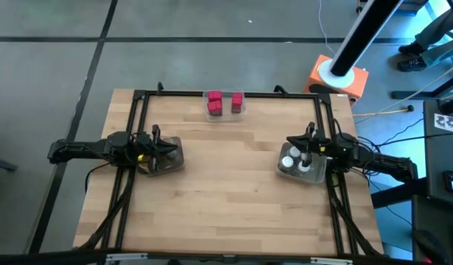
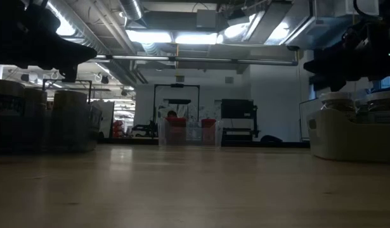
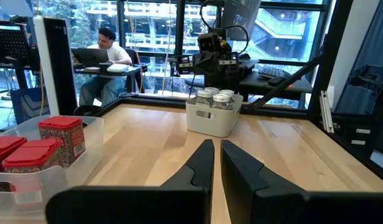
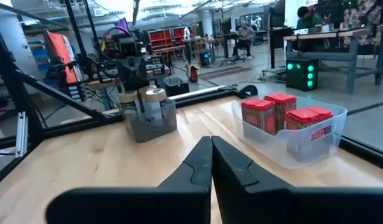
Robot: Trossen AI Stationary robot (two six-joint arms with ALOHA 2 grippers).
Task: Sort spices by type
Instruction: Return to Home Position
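The left gripper hangs over the dark bin, left of the clear tray and closer to the front of the table. Its fingers sit close together with only a thin slit between them, and they hold nothing. The brown spices stand in that bin.

The right gripper hangs over the pale bin, right of the tray. Its fingers are pressed tight and hold nothing. The white-capped jars stand in that bin.

Farthest back, the red blocks stand upright in the tray, between the two arms and about as far from each. No spice lies loose, so I think neither arm needs to reach for one.
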